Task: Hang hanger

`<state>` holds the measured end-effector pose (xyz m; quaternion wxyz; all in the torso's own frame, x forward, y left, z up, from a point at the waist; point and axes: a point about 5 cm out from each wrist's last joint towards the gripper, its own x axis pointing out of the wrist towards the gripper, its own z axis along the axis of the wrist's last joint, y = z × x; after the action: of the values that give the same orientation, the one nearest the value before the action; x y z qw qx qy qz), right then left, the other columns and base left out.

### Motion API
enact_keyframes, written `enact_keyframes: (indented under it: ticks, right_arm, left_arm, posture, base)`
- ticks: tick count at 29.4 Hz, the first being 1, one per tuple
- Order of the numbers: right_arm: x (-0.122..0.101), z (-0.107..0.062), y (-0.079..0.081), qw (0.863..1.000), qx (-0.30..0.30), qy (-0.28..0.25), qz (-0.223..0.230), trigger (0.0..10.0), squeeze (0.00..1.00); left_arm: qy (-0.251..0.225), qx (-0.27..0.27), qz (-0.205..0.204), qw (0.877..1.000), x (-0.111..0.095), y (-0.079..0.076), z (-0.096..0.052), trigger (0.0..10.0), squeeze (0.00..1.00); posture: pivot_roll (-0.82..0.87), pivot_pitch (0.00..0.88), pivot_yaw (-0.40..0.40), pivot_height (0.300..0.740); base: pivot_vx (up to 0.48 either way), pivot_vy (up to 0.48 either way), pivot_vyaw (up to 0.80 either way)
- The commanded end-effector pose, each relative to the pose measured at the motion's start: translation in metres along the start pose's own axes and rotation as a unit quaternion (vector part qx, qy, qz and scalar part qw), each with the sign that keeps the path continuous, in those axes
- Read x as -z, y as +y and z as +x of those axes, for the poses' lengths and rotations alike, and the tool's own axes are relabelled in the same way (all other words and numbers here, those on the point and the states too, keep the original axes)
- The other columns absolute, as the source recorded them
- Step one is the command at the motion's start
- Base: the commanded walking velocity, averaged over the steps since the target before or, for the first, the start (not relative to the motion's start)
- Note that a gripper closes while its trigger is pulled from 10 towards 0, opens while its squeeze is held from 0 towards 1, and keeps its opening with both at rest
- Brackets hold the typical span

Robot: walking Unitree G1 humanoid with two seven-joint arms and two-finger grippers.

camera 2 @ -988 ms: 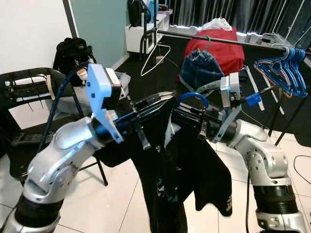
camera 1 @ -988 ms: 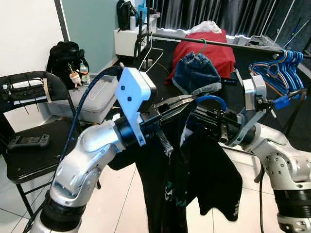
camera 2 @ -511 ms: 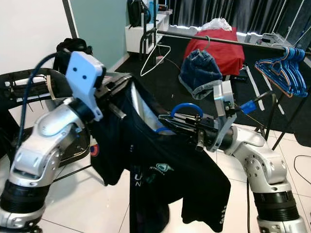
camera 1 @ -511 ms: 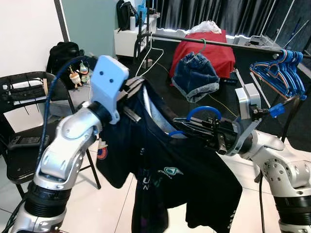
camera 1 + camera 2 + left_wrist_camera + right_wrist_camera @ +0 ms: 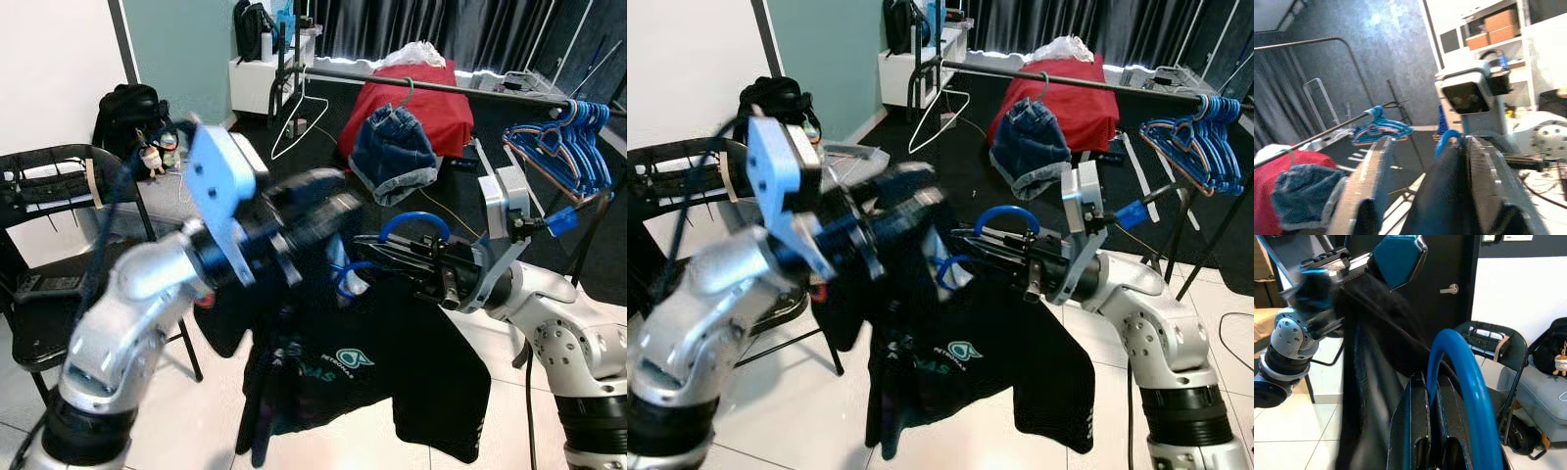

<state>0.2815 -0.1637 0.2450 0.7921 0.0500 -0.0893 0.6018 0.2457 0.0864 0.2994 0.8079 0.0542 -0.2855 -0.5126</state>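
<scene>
The blue hanger (image 5: 409,227) sits mid-scene, close in front of the robot, w/ a black t-shirt (image 5: 392,362) on it, teal logo on the front, fabric drooping down toward the white tiled floor (image 5: 745,411). Right gripper (image 5: 1426,431) has its two black fingers pressed together on the hanger's blue hook, pinching it; the wrist view shows the blue curve coming right out from between the fingers. Left gripper (image 5: 323,201) is just left of the hanger, blurred in the head views, up at the shirt's collar/shoulder area; in its wrist view black cloth fills only part of the gap between the two open fingers, so it isn't clamped on the shirt fabric. Further back there's a clothes rail (image 5: 441,86) running across the room, w/ a red cloth draped over something behind it and denim shorts (image 5: 394,152) hanging off it, plus a bunch of spare blue hangers (image 5: 563,147) at the right end and a white wire hanger (image 5: 294,122) toward the left end. On the left, near side, a black folding chair (image 5: 59,294), and a black backpack (image 5: 132,117) behind it by the wall. Dark curtains at the far end.
</scene>
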Motion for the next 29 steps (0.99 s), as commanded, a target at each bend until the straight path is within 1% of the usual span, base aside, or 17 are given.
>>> enact_keyframes:
  ticks: [1,4,7,9,15,17,18,19,20,21,22,23,24,26,27,28,29]
  right_arm:
    - [-0.006,-0.001,0.001,1.0,-0.001,-0.005,-0.01,0.0,0.0]
    - [-0.006,0.001,0.001,1.0,-0.004,-0.007,-0.01,0.0,0.0]
    - [-0.006,0.002,0.001,1.0,-0.006,-0.008,-0.009,0.0,0.0]
    - [-0.006,0.003,0.002,1.0,-0.016,-0.008,-0.005,0.0,0.0]
    - [-0.005,0.003,0.009,0.999,-0.042,-0.009,0.007,0.0,0.0]
    - [-0.004,-0.006,0.014,0.997,-0.07,0.003,0.021,0.0,0.0]
    - [-0.004,-0.006,0.014,0.997,-0.07,0.003,0.021,0.0,0.0]
    - [-0.005,-0.013,0.015,0.996,-0.079,0.014,0.026,0.0,0.0]
    - [-0.005,-0.013,0.015,0.996,-0.079,0.014,0.026,0.0,0.0]
    - [-0.007,-0.021,0.014,0.996,-0.084,0.026,0.028,0.0,0.0]
    - [-0.007,-0.021,0.014,0.996,-0.084,0.026,0.028,0.0,0.0]
    - [-0.011,-0.034,0.012,0.994,-0.091,0.045,0.029,0.0,0.0]
    - [-0.011,-0.034,0.012,0.994,-0.091,0.045,0.029,0.0,0.0]
    - [-0.02,-0.055,0.008,0.992,-0.097,0.077,0.024,0.0,0.0]
    - [-0.02,-0.055,0.008,0.992,-0.097,0.077,0.024,0.0,0.0]
    - [-0.024,-0.061,0.007,0.991,-0.098,0.086,0.021,0.0,0.0]
    - [-0.024,-0.061,0.007,0.991,-0.098,0.086,0.021,0.0,0.0]
  left_arm:
    - [-0.005,0.013,-0.008,1.0,-0.001,-0.005,0.002,10.0,1.0]
    - [0.005,0.021,-0.021,1.0,0.004,-0.009,0.004,10.0,1.0]
    - [0.017,0.016,-0.019,1.0,0.008,-0.008,0.004,10.0,1.0]
    - [0.055,-0.027,0.003,0.998,0.018,0.004,0.001,10.0,1.0]
    - [0.083,-0.072,0.024,0.994,0.025,0.017,-0.004,10.0,1.0]
    - [0.091,-0.062,0.024,0.994,0.023,0.018,-0.009,10.0,1.0]
    - [0.091,-0.062,0.024,0.994,0.023,0.018,-0.009,10.0,1.0]
    - [0.102,-0.036,0.019,0.994,0.021,0.016,-0.013,10.0,1.0]
    - [0.102,-0.036,0.019,0.994,0.021,0.016,-0.013,10.0,1.0]
    - [0.113,-0.007,0.016,0.993,0.018,0.013,-0.018,10.0,0.97]
    - [0.113,-0.007,0.016,0.993,0.018,0.013,-0.018,10.0,0.97]
    - [0.119,0.028,0.003,0.993,0.013,0.011,-0.026,10.0,0.0]
    - [0.119,0.028,0.003,0.993,0.013,0.011,-0.026,10.0,0.0]
    - [0.121,0.095,-0.039,0.987,0.005,0.007,-0.044,10.0,0.0]
    - [0.121,0.095,-0.039,0.987,0.005,0.007,-0.044,10.0,0.0]
    - [0.138,0.14,-0.064,0.978,0.006,0.002,-0.056,10.0,0.0]
    - [0.138,0.14,-0.064,0.978,0.006,0.002,-0.056,10.0,0.0]
  posture:
    - [-0.06,0.0,-0.058,0.736]
    - [-0.06,0.0,-0.057,0.736]
    - [-0.06,0.0,-0.056,0.736]
    - [-0.05,0.0,-0.055,0.736]
    - [-0.06,0.0,-0.053,0.736]
    - [-0.05,0.0,-0.055,0.736]
    - [-0.05,0.0,-0.055,0.736]
    - [-0.05,0.0,-0.056,0.736]
    - [-0.05,0.0,-0.056,0.736]
    - [-0.05,0.0,-0.056,0.736]
    - [-0.05,0.0,-0.056,0.736]
    - [-0.04,0.0,-0.057,0.736]
    - [-0.04,0.0,-0.057,0.736]
    - [-0.05,0.0,-0.056,0.736]
    - [-0.05,0.0,-0.056,0.736]
    - [-0.05,0.0,-0.056,0.736]
    - [-0.05,0.0,-0.056,0.736]
  base:
    - [0.0,0.0,0.0]
    - [0.0,0.0,0.0]
    - [0.0,0.0,0.0]
    - [0.0,0.0,0.0]
    - [0.0,0.0,0.0]
    - [0.0,0.0,0.0]
    - [0.0,0.0,0.0]
    - [0.0,0.0,0.0]
    - [0.0,0.0,0.0]
    - [0.0,0.0,0.0]
    - [0.0,0.0,0.0]
    - [0.0,0.0,0.0]
    - [0.0,0.0,0.0]
    - [0.0,0.0,0.0]
    - [0.0,0.0,0.0]
    - [0.0,0.0,0.0]
    - [0.0,0.0,0.0]
